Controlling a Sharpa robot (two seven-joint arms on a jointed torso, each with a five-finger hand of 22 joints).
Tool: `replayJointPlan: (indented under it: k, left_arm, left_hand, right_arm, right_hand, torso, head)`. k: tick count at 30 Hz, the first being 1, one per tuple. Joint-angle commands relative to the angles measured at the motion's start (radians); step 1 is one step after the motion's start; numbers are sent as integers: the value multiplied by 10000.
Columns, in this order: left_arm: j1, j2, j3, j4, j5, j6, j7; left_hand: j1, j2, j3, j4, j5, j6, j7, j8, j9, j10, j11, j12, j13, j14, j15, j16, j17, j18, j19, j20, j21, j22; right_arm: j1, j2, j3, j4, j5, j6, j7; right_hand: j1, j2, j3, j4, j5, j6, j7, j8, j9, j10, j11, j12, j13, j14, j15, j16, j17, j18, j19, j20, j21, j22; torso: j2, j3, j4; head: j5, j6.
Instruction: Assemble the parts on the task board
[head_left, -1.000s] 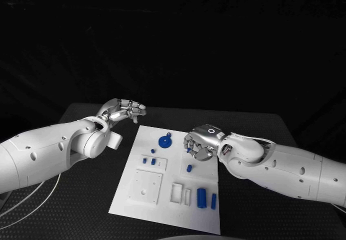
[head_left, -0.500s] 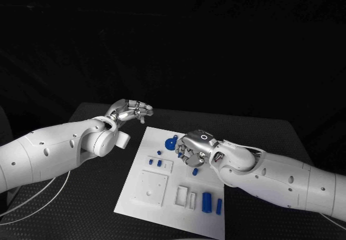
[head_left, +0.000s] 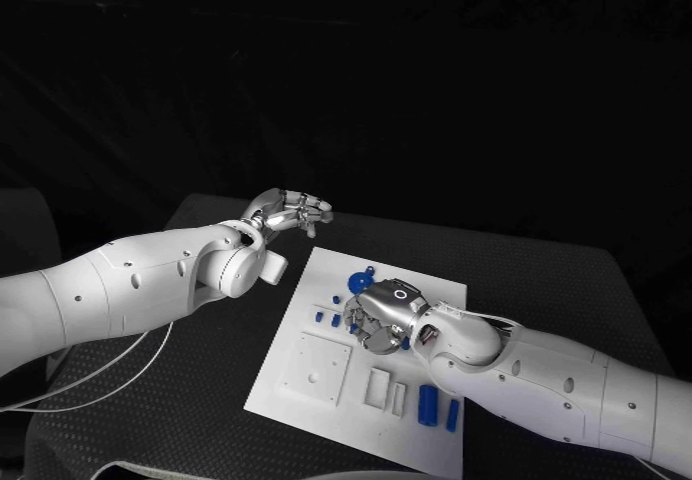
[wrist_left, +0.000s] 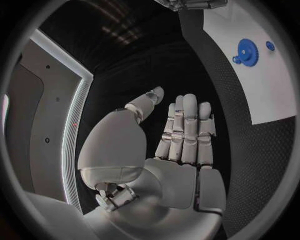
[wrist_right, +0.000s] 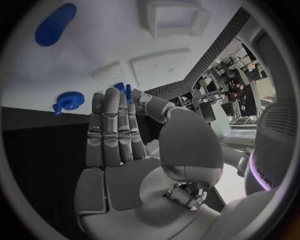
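Observation:
The white task board (head_left: 325, 395) lies on the black table. A blue gear (head_left: 361, 283) sits near its far edge, also seen as the gear (wrist_left: 245, 51) and the gear (wrist_right: 69, 101). Two small blue pegs (head_left: 327, 318) stand left of my right hand (head_left: 382, 316), which hovers over the board's middle with bent fingers and holds a small blue peg. Blue pieces (wrist_right: 123, 90) show just past its fingertips. Two long blue parts (head_left: 428, 403) lie near the board's front right. My left hand (head_left: 290, 212) floats beyond the board's far left corner, fingers (wrist_left: 186, 130) extended and empty.
The board has a square recess (head_left: 315, 365) at its front left and narrow slots (head_left: 378, 388) beside it. An oblong blue part (wrist_right: 55, 24) lies on the board (wrist_right: 119, 35). Black table surface (head_left: 577, 290) surrounds the board. A white cable (head_left: 101, 370) runs under my left arm.
The head camera has shifted. My right hand has moved in from the board's right side to over its middle, next to the small pegs. My left hand has kept its place.

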Motion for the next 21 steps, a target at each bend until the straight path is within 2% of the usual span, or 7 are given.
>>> replayJointPlan:
  k: [1,6,11,18,21]
  left_arm:
    - [28,30,9,20,105,-65,94]
    - [39,118,9,-5,103,-44,41]
    - [40,144,9,-11,103,-34,38]
    - [48,158,9,-8,102,-31,36]
    - [51,166,9,0,102,-23,37]
  left_hand:
    - [-72,-34,-29,10,34,-83,4,-30,-5,-56,7,48,13,78,19,58,16,111,35,-194,-46,48]
    - [-66,-29,-22,12,38,-84,3,-26,-5,-60,7,54,15,80,18,58,18,112,37,-195,-49,50]
    - [-68,-25,-20,17,38,-86,3,-24,-4,-64,7,57,16,80,18,58,19,112,39,-194,-51,51]
    - [-65,-27,-18,18,39,-88,3,-20,-4,-70,7,62,19,81,18,57,20,112,41,-195,-54,53]
    - [-64,-28,-17,18,39,-89,3,-19,-4,-71,7,64,19,82,18,57,21,113,42,-195,-55,54]
  right_arm:
    - [-50,75,-8,-7,-233,246,0]
    - [-92,193,-21,136,-245,337,4]
    - [-115,271,-124,203,-254,417,4]
    - [-207,373,-194,200,-308,437,5]
    - [-239,404,-215,202,-321,450,8]
  right_hand:
    - [-22,-11,24,-23,-13,47,13,20,27,47,-13,23,18,-12,-56,60,10,61,55,-16,58,16]
    - [-33,20,0,-50,1,45,15,17,37,50,-15,19,27,-12,-60,75,14,61,61,-20,68,33]
    - [-46,50,-21,-82,14,40,16,11,46,49,-16,12,35,-15,-63,89,15,61,61,-23,73,47]
    - [-59,74,-38,-110,26,36,18,7,54,46,-16,5,42,-14,-65,103,18,61,64,-25,78,58]
    - [-63,79,-43,-119,28,36,19,6,57,46,-16,4,44,-14,-66,107,19,61,64,-25,78,62]
  torso:
    - [0,3,3]
    - [13,1,-11]
    - [-7,2,-8]
    - [-9,4,-18]
    - [-12,0,-8]
  head:
    - [75,-17]
    - [133,-64]
    - [224,-160]
    - [368,-263]
    - [382,-277]
